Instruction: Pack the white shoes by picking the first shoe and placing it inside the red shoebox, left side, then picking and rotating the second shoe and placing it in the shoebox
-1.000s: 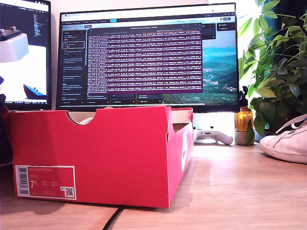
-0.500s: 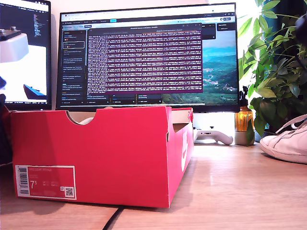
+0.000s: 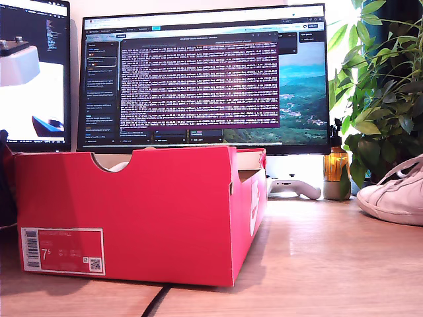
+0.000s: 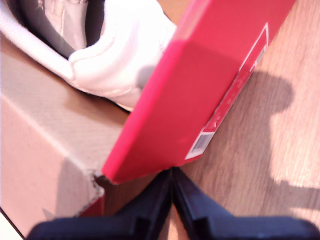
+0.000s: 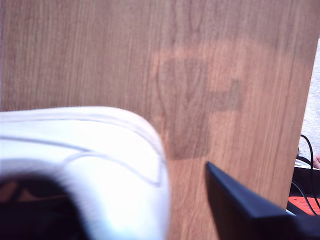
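The red shoebox [image 3: 132, 211] stands on the desk at the exterior view's left, its label end facing the camera. One white shoe [image 4: 120, 55] lies inside it, and a bit of it shows through the rim notch [image 3: 119, 166]. My first gripper [image 4: 172, 192] hovers shut and empty above the box's end wall [image 4: 200, 85]. The other white shoe [image 3: 396, 198] rests on the desk at the exterior view's right edge. My second gripper [image 5: 150, 215] is at this shoe's heel [image 5: 100, 150]. One dark finger [image 5: 240, 212] stands clear of the heel with wood showing between; the other finger is hidden.
A wide monitor [image 3: 205, 79] and a second screen [image 3: 33, 72] stand behind the box. A white game controller [image 3: 294, 188], an amber bottle [image 3: 336, 168] and a leafy plant [image 3: 383, 86] line the back of the desk. A dark cable [image 3: 155, 302] runs out under the box.
A dark shape at the exterior view's top right, seen half a second ago, is gone. The lace loop of the shoe on the desk sits slightly higher. The box has not moved.
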